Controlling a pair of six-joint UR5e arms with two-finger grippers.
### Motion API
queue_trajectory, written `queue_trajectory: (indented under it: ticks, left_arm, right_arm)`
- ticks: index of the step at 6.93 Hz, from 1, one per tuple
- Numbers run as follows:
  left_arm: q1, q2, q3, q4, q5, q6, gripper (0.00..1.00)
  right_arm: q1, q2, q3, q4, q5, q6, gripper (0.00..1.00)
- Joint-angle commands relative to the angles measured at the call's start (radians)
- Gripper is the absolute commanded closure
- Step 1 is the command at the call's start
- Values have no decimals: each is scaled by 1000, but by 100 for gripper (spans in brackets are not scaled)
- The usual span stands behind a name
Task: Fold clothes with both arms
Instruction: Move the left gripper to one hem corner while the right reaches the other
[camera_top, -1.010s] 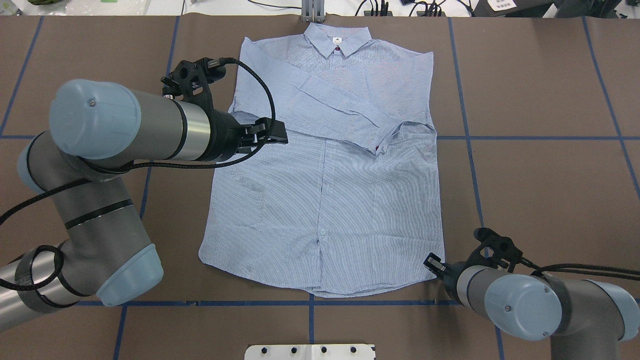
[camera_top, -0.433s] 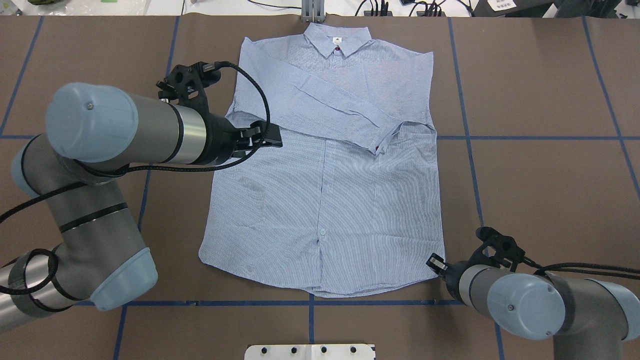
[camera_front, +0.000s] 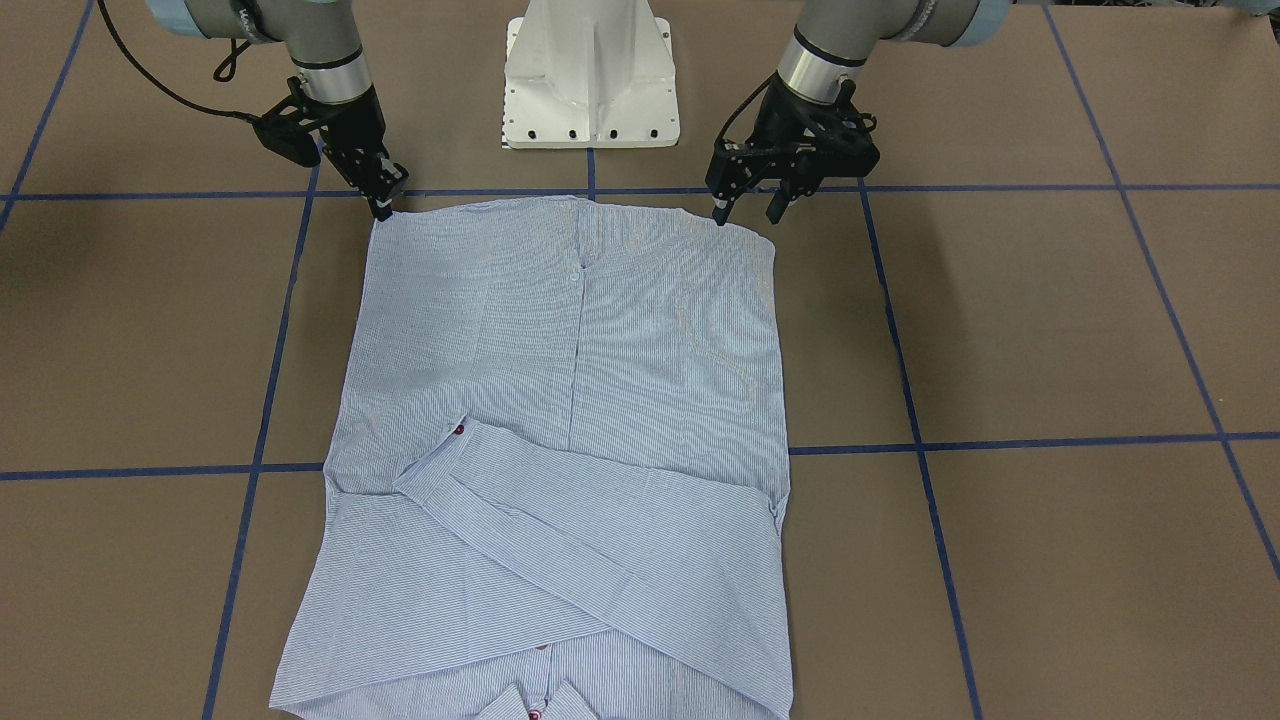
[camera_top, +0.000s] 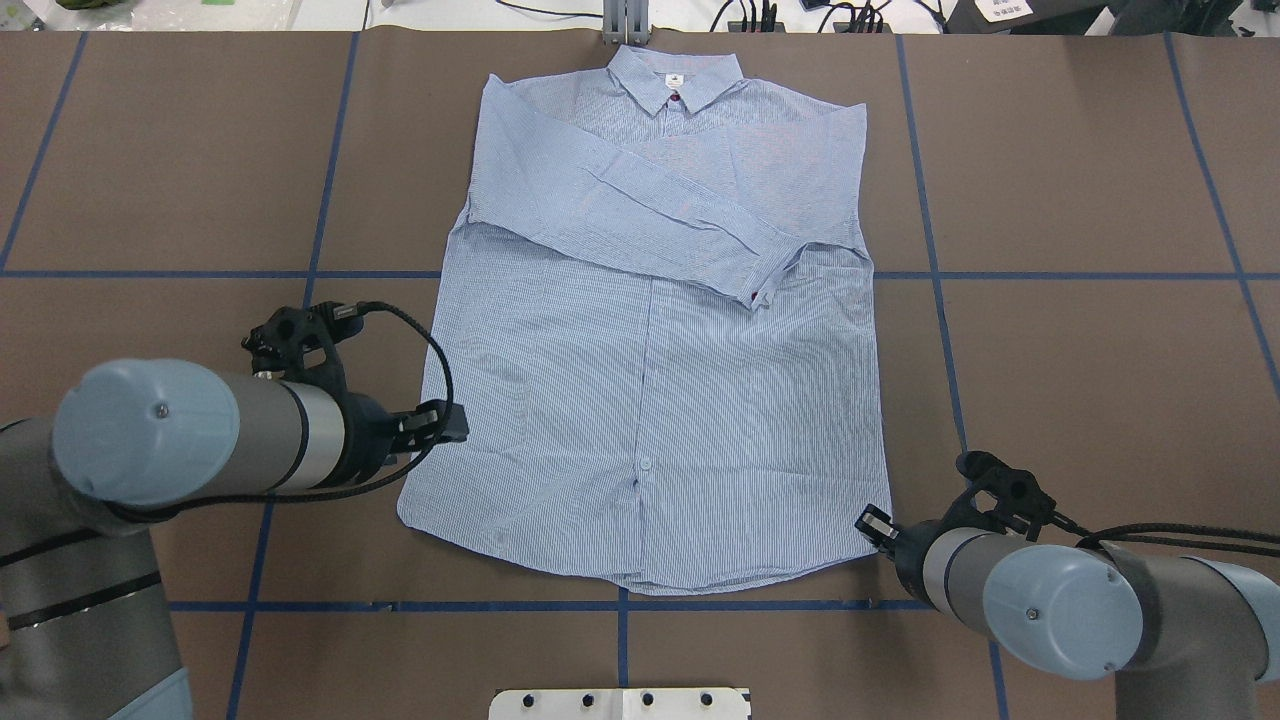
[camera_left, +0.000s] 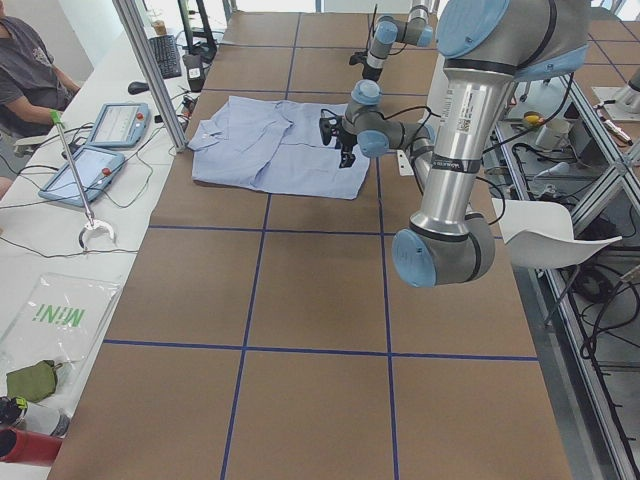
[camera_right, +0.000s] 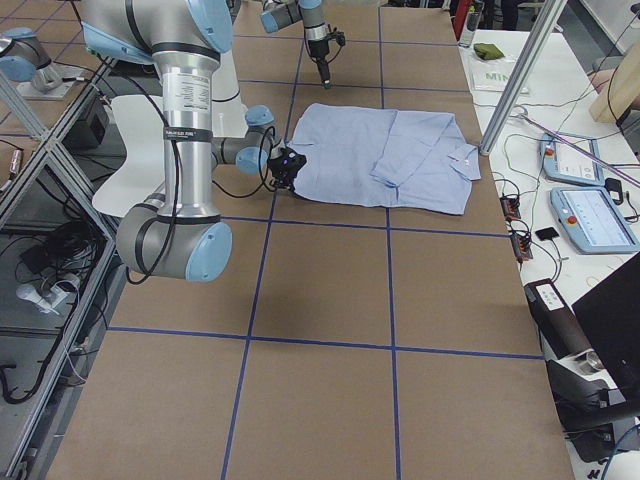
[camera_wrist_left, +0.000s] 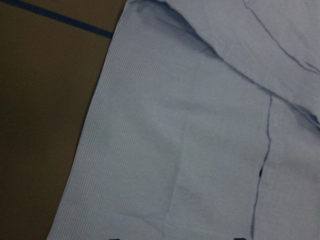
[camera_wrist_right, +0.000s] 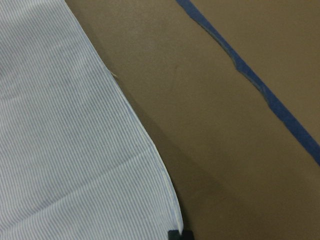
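The light-blue striped shirt (camera_top: 650, 400) lies flat, collar at the far edge, with a sleeve (camera_top: 660, 215) folded across the chest. My left gripper (camera_top: 452, 425) hovers open over the shirt's left side edge close to the hem; it is the one on the right in the front view (camera_front: 747, 208). The left wrist view shows cloth (camera_wrist_left: 175, 150) below it and nothing between the fingers. My right gripper (camera_top: 872, 523) is down at the near right hem corner (camera_front: 377, 215) and shut on that corner, with one dark tip at the cloth's edge (camera_wrist_right: 165, 200).
The white pedestal base (camera_front: 590, 70) stands just behind the hem. Blue tape lines (camera_top: 620, 605) grid the brown table (camera_top: 1080, 380). A metal post (camera_top: 625, 20) rises beyond the collar. A side bench holding tablets (camera_left: 120, 125) and a seated person (camera_left: 25, 70) flank the far edge.
My left arm has drawn back from the shirt's sleeve area toward me, down to its left edge near the hem. The right gripper has barely shifted at the hem corner.
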Motion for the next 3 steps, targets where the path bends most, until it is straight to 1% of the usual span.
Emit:
queue_trajectory:
  ticks: [1,3]
  left_arm:
    - [49,64,-2,4,24,-57,31]
    - [54,60,40,6,25,-57,35]
  right_arm:
    - [4,-2,0,0,0,-1,100]
    - [4,-3,-1,0,-1,-1,100]
